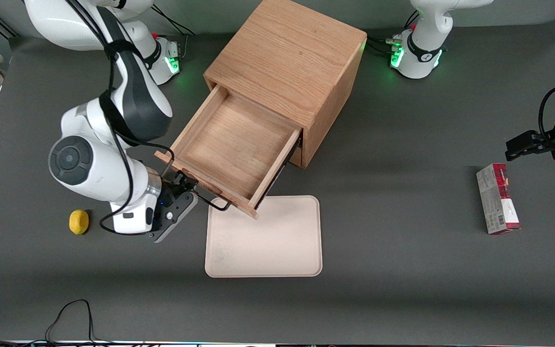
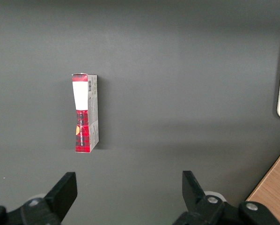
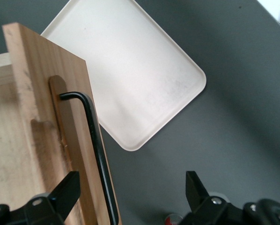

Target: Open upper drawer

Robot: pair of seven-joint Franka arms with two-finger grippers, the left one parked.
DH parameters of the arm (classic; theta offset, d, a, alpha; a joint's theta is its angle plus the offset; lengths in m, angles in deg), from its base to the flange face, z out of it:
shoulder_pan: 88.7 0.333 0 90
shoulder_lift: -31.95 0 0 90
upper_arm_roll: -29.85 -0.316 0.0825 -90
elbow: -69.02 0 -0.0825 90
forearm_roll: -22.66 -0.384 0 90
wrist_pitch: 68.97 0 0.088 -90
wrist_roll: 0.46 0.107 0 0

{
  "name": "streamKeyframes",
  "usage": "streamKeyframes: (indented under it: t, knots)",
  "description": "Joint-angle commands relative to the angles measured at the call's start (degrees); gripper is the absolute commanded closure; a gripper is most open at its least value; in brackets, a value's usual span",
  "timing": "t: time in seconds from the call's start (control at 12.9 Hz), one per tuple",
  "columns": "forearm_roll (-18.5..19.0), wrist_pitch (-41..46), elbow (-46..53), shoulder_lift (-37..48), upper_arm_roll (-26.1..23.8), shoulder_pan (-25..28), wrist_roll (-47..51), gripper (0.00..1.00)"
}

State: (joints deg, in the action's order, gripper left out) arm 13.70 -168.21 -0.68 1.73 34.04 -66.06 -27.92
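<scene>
The upper drawer of the oak box cabinet stands pulled far out, and its shallow light-wood interior is bare. Its dark bar handle is on the drawer front, over the edge of the tray. My right gripper is at that handle, at the end nearer the working arm. In the right wrist view the gripper is open. The handle and drawer front lie between the wide-spread fingers, close to one finger, and nothing is gripped. The lower drawer is hidden under the open one.
A cream tray lies on the table nearer the front camera than the cabinet, partly under the drawer front; it also shows in the right wrist view. A lemon lies beside the working arm. A red box lies toward the parked arm's end.
</scene>
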Motion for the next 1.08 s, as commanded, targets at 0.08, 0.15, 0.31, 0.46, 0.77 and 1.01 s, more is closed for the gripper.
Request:
streamKeyframes:
  t: [0.08,0.15,0.31,0.46,0.77,1.01]
  knots:
    - [-0.10,6.94,5.54,2.95,3.96,-1.19,7.83,0.00]
    - [-0.01,7.30,5.28,4.79,5.72,-1.37,11.78,0.00]
    - [-0.27,8.78,5.28,6.21,10.72,-1.37,16.20,0.00]
    - [-0.36,9.58,5.10,7.27,15.83,-1.28,24.96,0.00]
    - [-0.63,11.60,4.49,7.62,19.80,-1.37,28.41,0.00]
    - [0.78,11.17,4.49,7.62,19.89,-1.02,36.68,0.00]
